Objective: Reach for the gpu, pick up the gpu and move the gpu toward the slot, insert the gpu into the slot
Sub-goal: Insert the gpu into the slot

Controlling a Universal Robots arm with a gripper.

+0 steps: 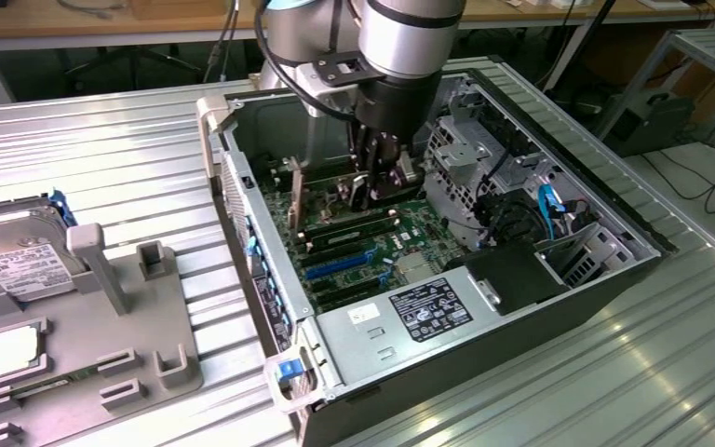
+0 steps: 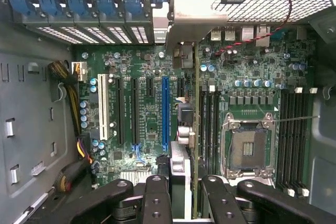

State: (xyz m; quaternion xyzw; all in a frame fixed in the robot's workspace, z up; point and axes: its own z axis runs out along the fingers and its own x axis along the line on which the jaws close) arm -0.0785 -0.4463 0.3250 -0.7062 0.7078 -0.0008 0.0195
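The pincer (image 2: 181,192) is clenched on the gpu (image 2: 195,129), holding the card on edge inside the open computer case (image 1: 606,200). The card stands over the motherboard (image 2: 252,72), just beside the blue slot (image 2: 165,111), not seated in it.

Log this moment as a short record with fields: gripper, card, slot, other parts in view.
gripper: gripper low inside the open computer case, fingers closed on the gpu
gpu: gpu held on edge over the motherboard, close beside the slot, not seated in it
slot: slot, bright blue, empty
processor socket: processor socket open, to one side of the card
hard drive: hard drive on the grey fixture outside the case, at the exterior view's left
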